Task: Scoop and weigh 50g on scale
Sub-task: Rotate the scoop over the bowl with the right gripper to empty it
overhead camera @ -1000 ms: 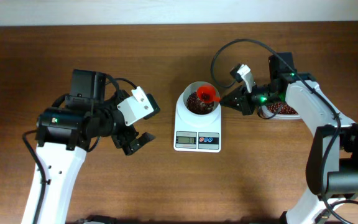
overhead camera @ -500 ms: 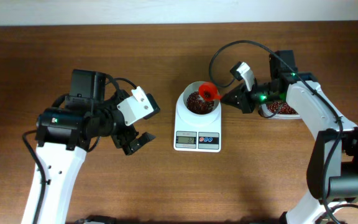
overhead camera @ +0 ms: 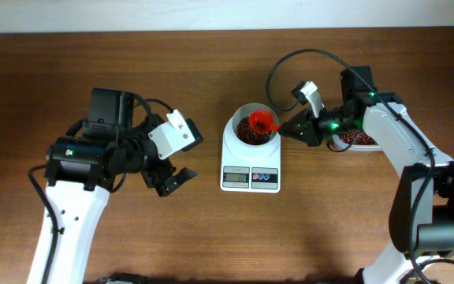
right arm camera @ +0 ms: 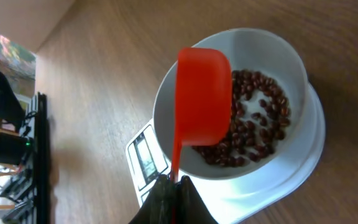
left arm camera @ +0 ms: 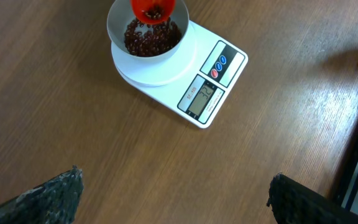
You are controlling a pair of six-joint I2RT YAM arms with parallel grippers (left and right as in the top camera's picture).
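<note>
Two arms flank the scale (overhead camera: 250,162), which sits at the middle of the surface (overhead camera: 211,237) with its display and buttons on the near side. A white bowl (overhead camera: 251,126) holding red beans stands on the far part of its platform. The right pincer (overhead camera: 298,126) is clamped tight on the thin handle of a red scoop (overhead camera: 262,121), with the cup over the bowl's right side. The left pincer (overhead camera: 172,180) is spread wide with nothing in it, well left of the scale, over bare wood.

Only the overhead view shows both arms at once. It alone also shows the tub (overhead camera: 357,140) of beans, right of the scale and partly hidden by the right arm.

In the left wrist view the scale lies at a slant. A few beans show inside the scoop's cup there, which neither of the other views makes clear. The display shows digits, too blurred to read, beside one red and two blue buttons. The left fingers (left arm camera: 48,193) sit in the bottom corners, far apart.

From the right wrist, only the scoop's plain red outside shows, above the beans. The fingers meet on the handle at the bottom edge. The display is seen at a steep angle there and is unreadable.
</note>
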